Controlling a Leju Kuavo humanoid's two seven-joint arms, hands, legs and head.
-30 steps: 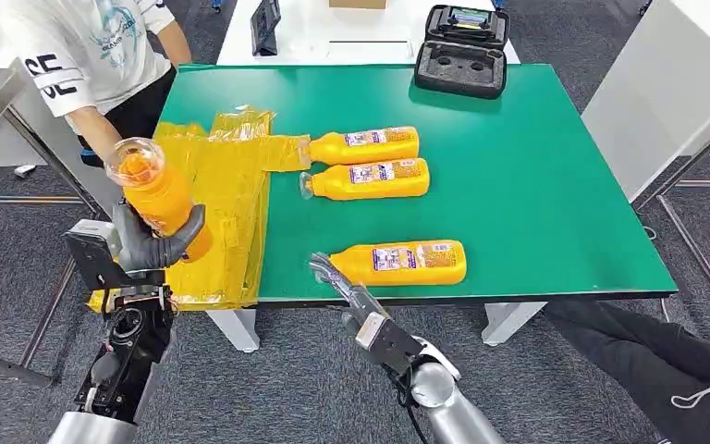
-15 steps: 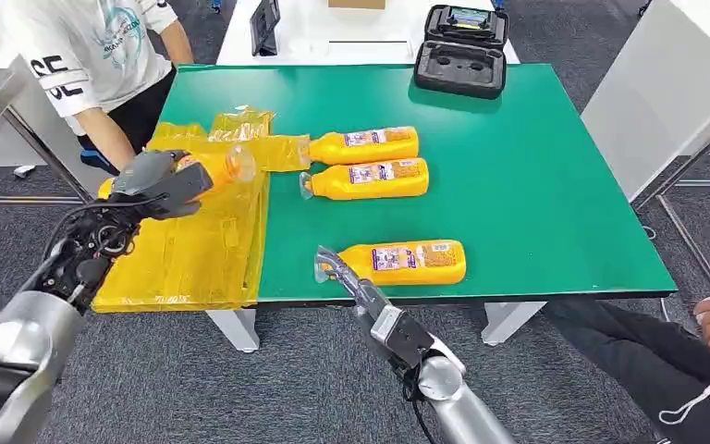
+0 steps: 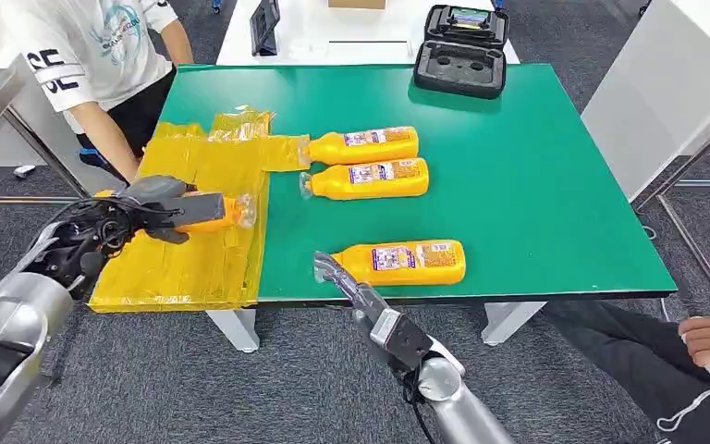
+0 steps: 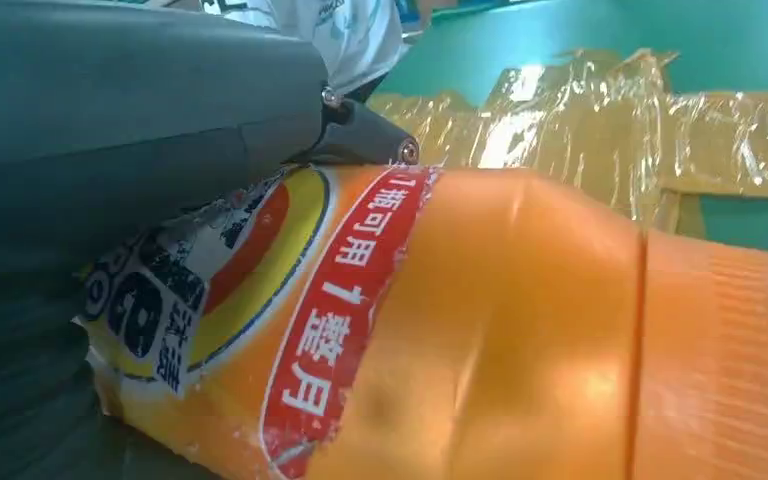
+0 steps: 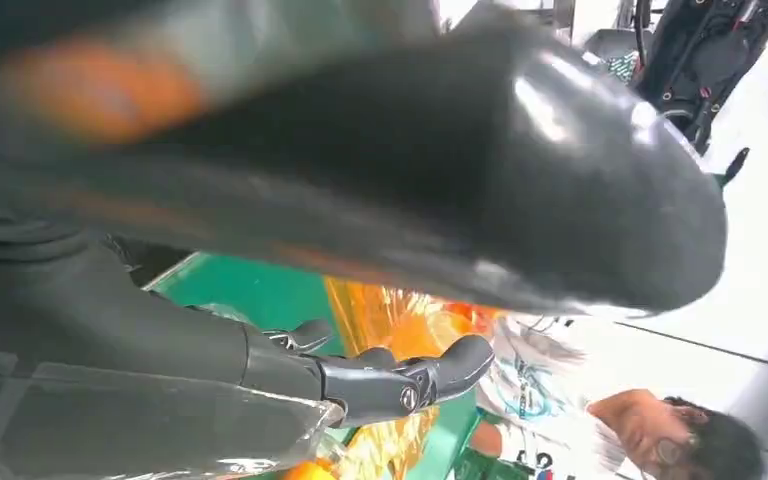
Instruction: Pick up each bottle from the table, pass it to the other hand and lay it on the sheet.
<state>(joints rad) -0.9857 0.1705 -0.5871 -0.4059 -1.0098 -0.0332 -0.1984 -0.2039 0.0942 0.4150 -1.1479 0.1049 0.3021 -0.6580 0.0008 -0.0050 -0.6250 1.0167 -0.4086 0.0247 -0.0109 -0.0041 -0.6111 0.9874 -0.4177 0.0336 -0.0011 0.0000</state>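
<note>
Change vs 0.5 s ago: left hand (image 3: pixel 162 199) w/ held bottle (image 3: pixel 211 212) now lower & flatter over yellow sheet (image 3: pixel 185 254); cap end points toward table centre. Person's hand at lower R has moved down/left.
Left hand: fingers wrapped round held bottle; whether bottle touches sheet – can't tell. Wrist view: label & orange body (image 4: pixel 520 330) close up.
Right hand (image 3: pixel 336 275): at table's near edge, fingertips at cap end of near bottle (image 3: pixel 405 262); fingers part-spread in wrist view (image 5: pixel 400 385); not gripping.
Bottles on table: far bottle (image 3: pixel 365 145) & middle bottle (image 3: pixel 370 178), lying side by side, caps toward sheet.
Table (image 3: pixel 536 185): green top; sheet covers its left part.
Surrounds: black case (image 3: pixel 462 51), open, far edge. Person in white shirt (image 3: pixel 83 55) just beside left-far corner. Second person (image 3: pixel 693 370) seated lower R.
</note>
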